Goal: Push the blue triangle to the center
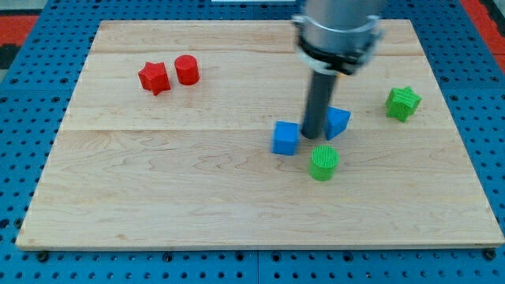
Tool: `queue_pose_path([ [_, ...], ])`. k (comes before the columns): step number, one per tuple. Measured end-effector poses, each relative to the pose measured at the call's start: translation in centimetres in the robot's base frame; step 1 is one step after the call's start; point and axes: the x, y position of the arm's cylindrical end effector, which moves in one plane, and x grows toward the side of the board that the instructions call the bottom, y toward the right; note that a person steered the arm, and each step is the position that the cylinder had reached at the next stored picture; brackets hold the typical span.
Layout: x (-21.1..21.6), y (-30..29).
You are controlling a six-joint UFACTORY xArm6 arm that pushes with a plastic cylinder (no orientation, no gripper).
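**Blue triangle and rod tip close together right of the board's middle**

Wooden planking forms the pale board (197, 189), which is laid on a blue perforated base (16, 102) that is seen on all sides of it. The blue triangle (339, 121) is found on the board, to the view's right of the board's middle and slightly toward the view's top. Part of its left side is hidden by the dark rod. The rod's lower end, my tip (312, 140), is placed just at the triangle's left edge; whether the two are touching cannot be told. No jaws are carried by this arm, so nothing can be said of any being apart or together; only the straight rod under a blurred grey collar (338, 35) is shown.

Just left of the triangle, past the tip, a blue cube (286, 137) is seen, so the tip is held between the two blue blocks. Below the triangle and slightly to its left, near it, a green cylinder (323, 162) is stood upright. To the triangle's right and a little higher, well apart from it, a green star-shaped block (403, 102) is seen. Far to the triangle's left, toward the view's top, a red cylinder (187, 69) and a red star-shaped block (155, 77) are set side by side, just beside one another.
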Motion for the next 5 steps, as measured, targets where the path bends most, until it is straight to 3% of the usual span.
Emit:
queue_pose_path([
  [3,1.6,16.6],
  [5,-3.0,3.7],
])
